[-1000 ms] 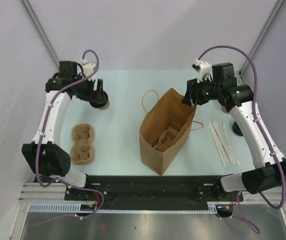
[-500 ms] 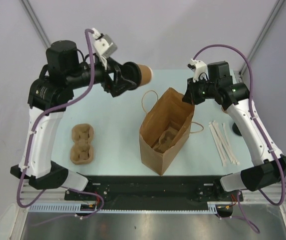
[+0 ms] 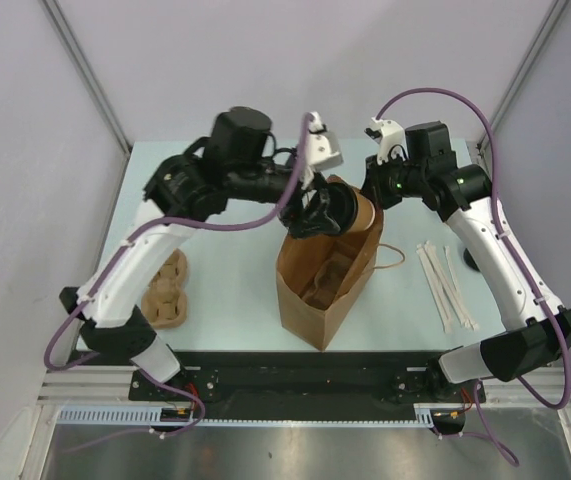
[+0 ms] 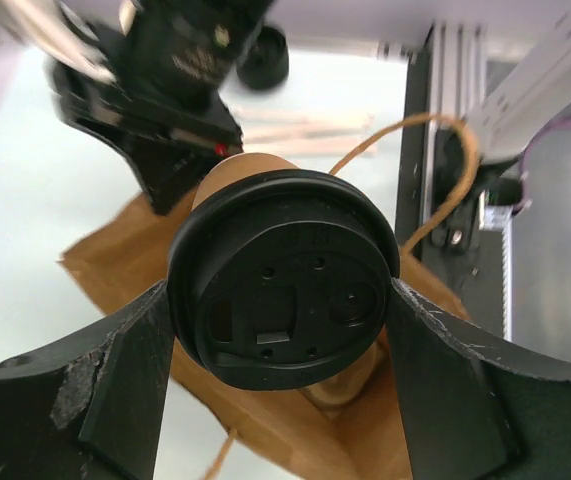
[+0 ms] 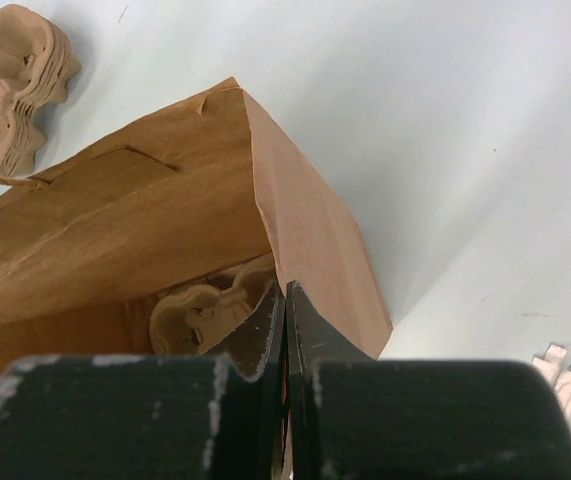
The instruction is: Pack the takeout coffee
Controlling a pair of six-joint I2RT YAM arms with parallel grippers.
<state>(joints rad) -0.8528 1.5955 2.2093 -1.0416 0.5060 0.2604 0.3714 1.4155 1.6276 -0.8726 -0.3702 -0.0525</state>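
Note:
The takeout coffee (image 3: 353, 212), a tan paper cup with a black lid (image 4: 285, 275), lies tilted on its side just above the open mouth of the brown paper bag (image 3: 330, 285). My left gripper (image 3: 327, 212) is shut on it, one finger on each side of the lid (image 4: 115, 385). At the bag's far rim, my right gripper (image 3: 373, 196) is shut on the paper edge (image 5: 285, 300). Inside the bag (image 5: 115, 220) lies a tan pulp cup carrier (image 5: 200, 310).
A stack of pulp carriers (image 3: 165, 292) lies on the table at the left, partly under the left arm. Wrapped straws (image 3: 445, 285) and a loose black lid (image 3: 473, 262) lie right of the bag. The bag's twine handles (image 3: 393, 255) stick out sideways.
The left arm lifted the cup from the far left of the table and swung it right, over the bag's mouth. The right gripper closed on the bag's rim.

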